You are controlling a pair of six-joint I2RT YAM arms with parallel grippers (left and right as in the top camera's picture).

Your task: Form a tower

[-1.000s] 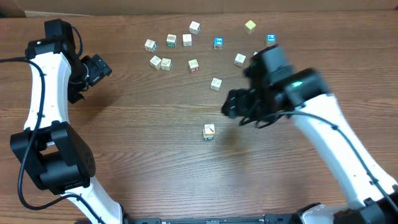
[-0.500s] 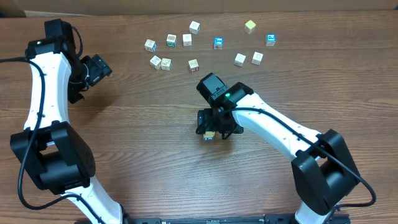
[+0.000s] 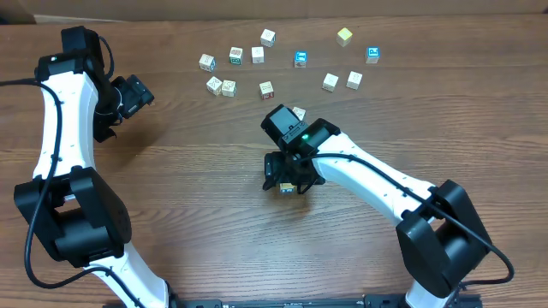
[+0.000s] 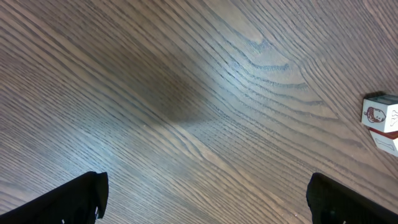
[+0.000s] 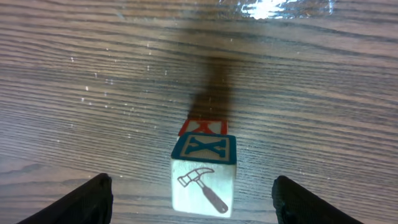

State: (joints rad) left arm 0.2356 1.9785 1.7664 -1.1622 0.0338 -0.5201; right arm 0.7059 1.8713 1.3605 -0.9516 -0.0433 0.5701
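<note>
The tower (image 3: 288,187) stands mid-table, mostly covered by my right gripper (image 3: 289,178). In the right wrist view its nearest cube (image 5: 204,180) shows a hammer picture and a teal X face, and a red-printed cube (image 5: 202,127) peeks out just beyond it. My right gripper (image 5: 199,202) is open. Its dark fingers (image 5: 93,199) stand on either side of the hammer cube with a clear gap on each side. My left gripper (image 3: 133,94) hangs wide open at the far left over bare wood (image 4: 205,205), holding nothing.
Several loose cubes (image 3: 258,55) lie scattered along the far side of the table, one (image 3: 298,111) right behind the right arm. Two stacked-looking cubes (image 4: 380,115) show at the right edge of the left wrist view.
My right arm has swung in from the right and come down over the tower, then shifted slightly left. The left arm has not moved.
</note>
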